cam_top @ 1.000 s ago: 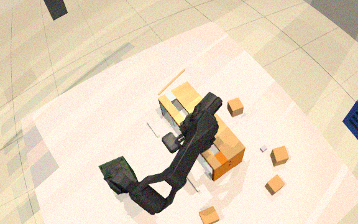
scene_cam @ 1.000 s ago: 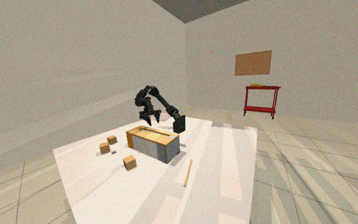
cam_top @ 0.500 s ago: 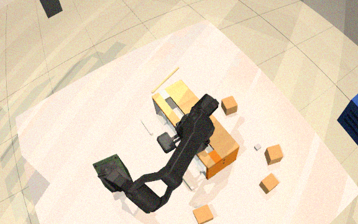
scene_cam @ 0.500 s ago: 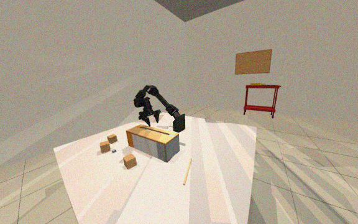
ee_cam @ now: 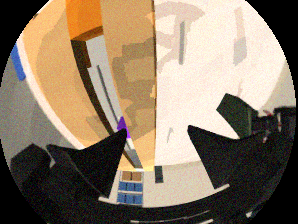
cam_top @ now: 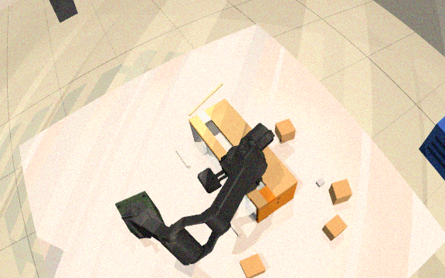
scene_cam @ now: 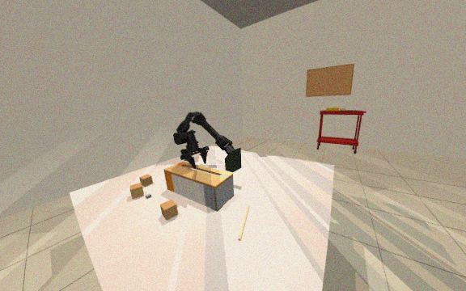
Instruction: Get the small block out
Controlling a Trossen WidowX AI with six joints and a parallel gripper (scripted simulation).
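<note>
Nearest to the exterior camera, a thin stick (cam_top: 205, 99) (scene_cam: 243, 222) lies on the table (cam_top: 91, 154) (scene_cam: 281, 242), apart from the box (cam_top: 280, 166) (scene_cam: 201, 176) (ee_cam: 50, 75). One tan cube (cam_top: 285, 130) (scene_cam: 169, 209) rests near the long side of the box. The box stands upright, and its top has a long slot between two tan boards; an orange piece (cam_top: 266, 194) (ee_cam: 85, 20) is across one end of this slot. Further to the side, a small grey cube (cam_top: 320, 182) (scene_cam: 148, 196) is on the table near two other tan cubes.

The purple block (ee_cam: 123, 125) is inside the box; the wrist view shows it through the slot, partly behind one fingertip. Whether this finger touches it, one cannot tell. The gripper (scene_cam: 199, 164) (ee_cam: 157, 129) is wide open, with nothing between its fingers, and it points down at the top of the box. Behind the box is the arm's dark base (cam_top: 131, 198) (scene_cam: 233, 160) (ee_cam: 235, 115).

Much farther, beyond the table, there stands a red cart (scene_cam: 343, 112), and a brown board (scene_cam: 330, 81) is on the wall above it.
</note>
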